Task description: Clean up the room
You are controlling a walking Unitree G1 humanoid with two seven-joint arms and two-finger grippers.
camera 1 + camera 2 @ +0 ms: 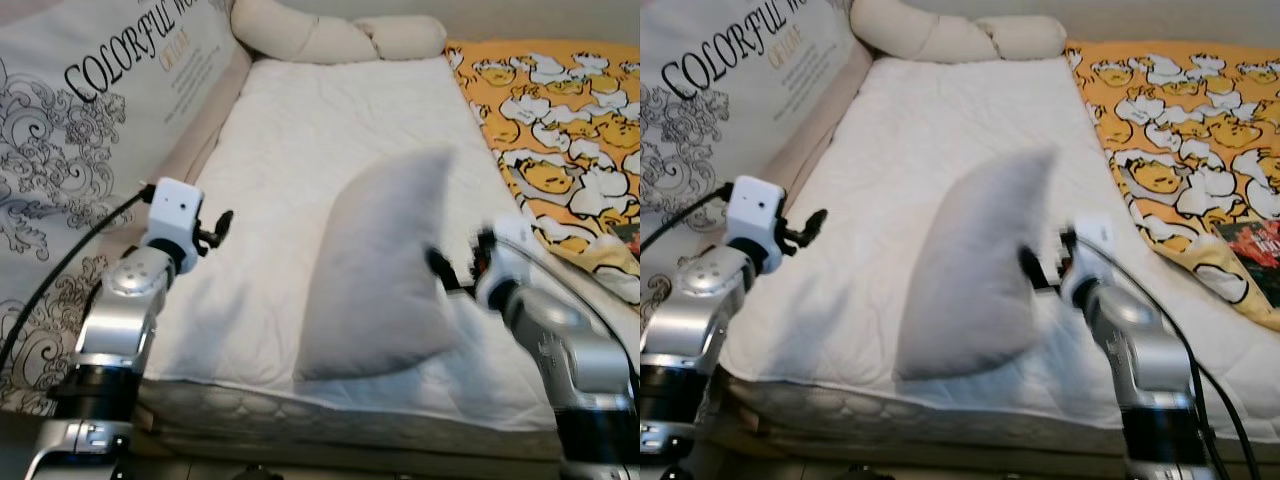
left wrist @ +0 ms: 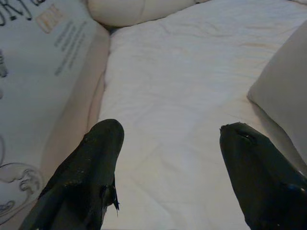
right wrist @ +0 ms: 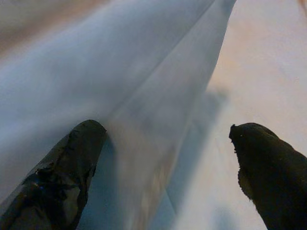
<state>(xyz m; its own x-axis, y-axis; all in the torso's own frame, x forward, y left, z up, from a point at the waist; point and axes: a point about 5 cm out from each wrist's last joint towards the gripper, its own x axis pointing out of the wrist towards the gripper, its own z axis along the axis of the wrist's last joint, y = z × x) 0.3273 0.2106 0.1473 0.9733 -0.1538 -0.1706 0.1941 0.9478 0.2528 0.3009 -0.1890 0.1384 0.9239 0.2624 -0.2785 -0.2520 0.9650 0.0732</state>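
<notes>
Open white mattress (image 1: 330, 130) from 10 to 12 o'clock, free for a pass. Grey pillow (image 1: 385, 270) stands tilted at center, blocking 1 o'clock; right gripper (image 1: 455, 268) is spread right against it. Left gripper (image 1: 215, 228) is spread over bare mattress at 9. Printed bumper (image 1: 90, 130) walls 9–10, bolster (image 1: 330, 35) closes 12, yellow blanket (image 1: 560, 130) covers 2–3.

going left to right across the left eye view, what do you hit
printed cushion → left end effector → grey pillow → right end effector → yellow duck blanket
</notes>
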